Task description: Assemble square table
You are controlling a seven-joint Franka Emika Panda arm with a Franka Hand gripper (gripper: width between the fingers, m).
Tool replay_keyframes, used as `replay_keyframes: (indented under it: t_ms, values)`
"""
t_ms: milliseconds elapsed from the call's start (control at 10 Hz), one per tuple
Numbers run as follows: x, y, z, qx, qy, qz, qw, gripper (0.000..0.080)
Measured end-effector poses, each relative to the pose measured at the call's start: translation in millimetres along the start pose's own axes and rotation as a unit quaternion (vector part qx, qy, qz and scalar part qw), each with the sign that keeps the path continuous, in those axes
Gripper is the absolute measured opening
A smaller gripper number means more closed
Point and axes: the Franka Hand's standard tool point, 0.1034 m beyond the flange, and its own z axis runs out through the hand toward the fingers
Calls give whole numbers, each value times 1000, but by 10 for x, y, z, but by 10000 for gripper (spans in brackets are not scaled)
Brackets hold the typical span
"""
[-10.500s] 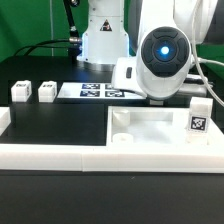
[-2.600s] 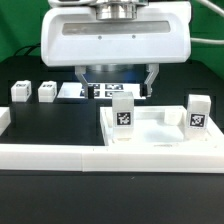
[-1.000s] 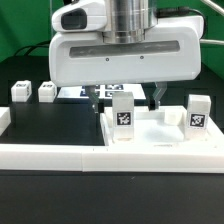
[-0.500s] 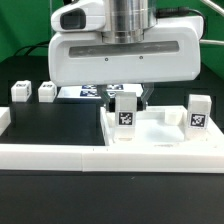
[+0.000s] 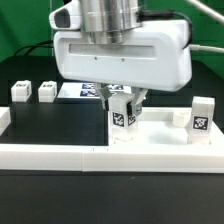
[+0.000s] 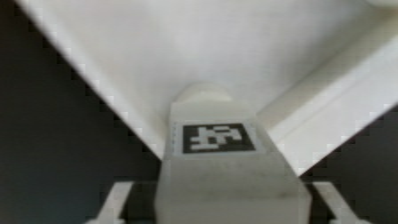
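The white square tabletop (image 5: 160, 132) lies at the exterior view's right, just behind the front wall. My gripper (image 5: 122, 103) is shut on a white tagged leg (image 5: 121, 117) that stands upright, slightly turned, at the tabletop's left corner. In the wrist view the same leg (image 6: 219, 150) fills the gap between my fingers (image 6: 121, 205), with the tabletop's rim (image 6: 267, 50) beyond it. A second leg (image 5: 203, 115) stands upright at the tabletop's right corner. Two more legs (image 5: 20, 92) (image 5: 46, 92) lie apart on the black table at the left.
A long low white border wall (image 5: 55, 156) runs across the black table. The marker board (image 5: 82, 92) lies flat behind the gripper. The robot's white base stands at the back, largely hidden by the wrist housing (image 5: 125, 55).
My jaws have gone from open round the leg to shut on it. Since then the hand has turned and shifted slightly left, taking the leg with it.
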Motion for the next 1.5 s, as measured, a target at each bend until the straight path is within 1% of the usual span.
replay_keyframes:
  t_ms: [100, 200, 300, 700, 800, 900, 1100, 1200, 1300, 1400, 1500]
  values:
    - [-32, -3, 10, 1, -14, 65, 998, 293]
    - [-36, -11, 15, 8, -13, 126, 992, 293]
    - [-59, -12, 17, 12, -3, 161, 987, 293]
    - [-59, -24, 18, 14, -5, 250, 968, 293]
    - [-32, -12, 22, 25, -15, 352, 936, 293]
    - [-27, -9, 21, 28, -19, 375, 927, 293]
    - [-33, -14, 23, 28, -18, 362, 932, 293]
    - [-35, -14, 23, 27, -16, 329, 944, 293]
    - [-42, -32, 16, 26, -9, 237, 971, 471]
    - [-50, -55, 5, 24, -3, 143, 989, 587]
    - [-78, -84, 9, 19, 4, 48, 999, 587]
